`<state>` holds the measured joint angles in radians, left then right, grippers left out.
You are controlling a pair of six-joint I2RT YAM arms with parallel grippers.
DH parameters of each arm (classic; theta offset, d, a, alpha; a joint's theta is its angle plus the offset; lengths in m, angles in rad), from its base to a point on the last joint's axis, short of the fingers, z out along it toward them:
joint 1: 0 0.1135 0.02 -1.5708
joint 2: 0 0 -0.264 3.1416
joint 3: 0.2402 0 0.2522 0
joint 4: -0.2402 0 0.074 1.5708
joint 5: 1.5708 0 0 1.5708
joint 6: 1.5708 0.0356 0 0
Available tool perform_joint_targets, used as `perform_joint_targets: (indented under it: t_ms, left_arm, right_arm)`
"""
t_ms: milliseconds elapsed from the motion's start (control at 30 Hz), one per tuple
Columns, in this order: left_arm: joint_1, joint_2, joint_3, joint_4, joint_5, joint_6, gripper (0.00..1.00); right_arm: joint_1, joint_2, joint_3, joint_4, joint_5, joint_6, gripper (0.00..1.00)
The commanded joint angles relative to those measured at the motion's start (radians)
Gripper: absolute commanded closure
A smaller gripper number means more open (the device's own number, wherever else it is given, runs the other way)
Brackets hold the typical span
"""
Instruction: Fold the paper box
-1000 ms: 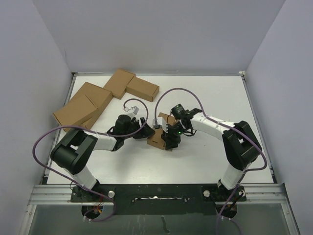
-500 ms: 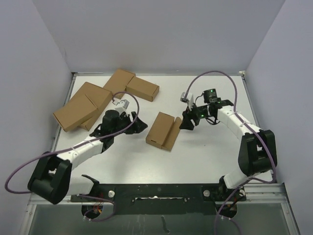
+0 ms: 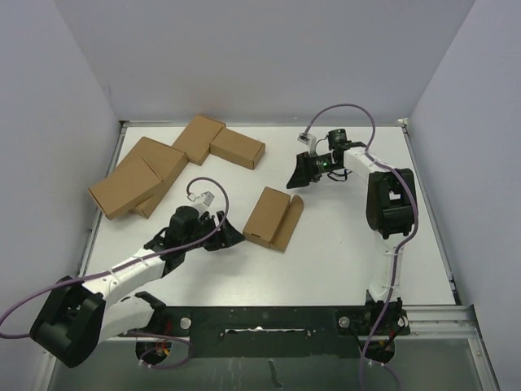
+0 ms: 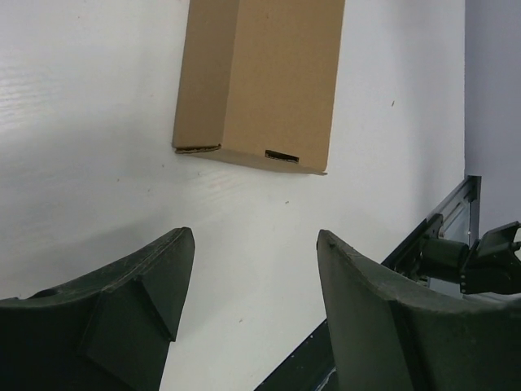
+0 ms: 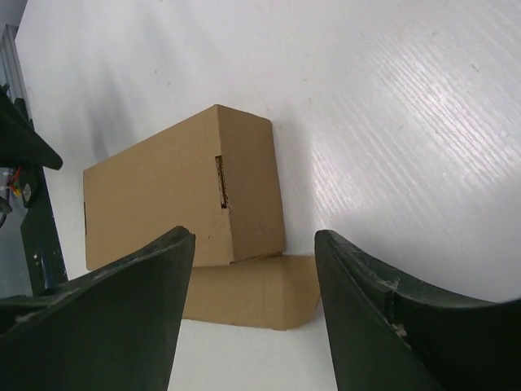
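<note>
Top external view: the paper box [image 3: 269,215] lies on the white surface [image 3: 342,244], between the two arms. The left gripper [image 3: 234,236] sits just beside the box's left long side without touching it, its fingers apart and holding nothing. The right gripper [image 3: 292,180] hangs beyond the box's far right corner, near it but clear of it, jaws likewise spread and empty. A cluster of brown cartons [image 3: 163,167] lies well behind the left gripper, toward the far left corner.

Left wrist view: the left gripper [image 4: 254,238] stands wide, both dark fingers [image 4: 138,318] over bare surface [image 4: 98,163]. The paper box [image 4: 260,77] lies straight ahead of the fingertips, apart from them, one narrow end with a small slot facing the camera.

Right wrist view: the right gripper [image 5: 254,240] is parted, with nothing between the fingers [image 5: 383,326]. The paper box [image 5: 175,195] lies ahead and slightly left of the gap. A lower brown strip runs along its near edge, possibly an untucked flap.
</note>
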<state>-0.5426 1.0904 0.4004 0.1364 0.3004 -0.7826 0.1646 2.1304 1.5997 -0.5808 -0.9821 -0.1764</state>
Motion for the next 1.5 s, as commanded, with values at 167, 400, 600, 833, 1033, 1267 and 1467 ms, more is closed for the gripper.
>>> perform_joint_targets:
  t_ms: [167, 400, 600, 833, 1033, 1267, 1467]
  left_arm:
    - [-0.016, 0.225, 0.105, 0.134, 0.022, -0.029, 0.47]
    - [-0.016, 0.355, 0.178, 0.173, 0.039, -0.015, 0.47]
    - [0.011, 0.405, 0.236, 0.124, 0.024, 0.036, 0.48]
    - [0.039, 0.501, 0.333, 0.109, 0.06, 0.104, 0.48]
    - [0.053, 0.592, 0.444, 0.097, 0.11, 0.17, 0.47]
    - [0.059, 0.674, 0.538, 0.046, 0.12, 0.285, 0.44]
    - [0.095, 0.512, 0.53, -0.034, -0.02, 0.448, 0.29]
  right_arm:
    - [0.055, 0.048, 0.092, -0.093, -0.075, 0.01, 0.51]
    - [0.045, 0.023, 0.029, -0.133, -0.085, -0.033, 0.65]
    - [0.035, -0.056, -0.075, -0.189, -0.058, -0.092, 0.71]
    - [0.039, -0.141, -0.216, -0.3, -0.028, -0.225, 0.72]
    - [0.041, -0.206, -0.288, -0.351, 0.011, -0.29, 0.71]
    - [0.012, -0.257, -0.317, -0.353, 0.044, -0.331, 0.61]
    - [-0.019, -0.35, -0.364, -0.33, 0.083, -0.38, 0.54]
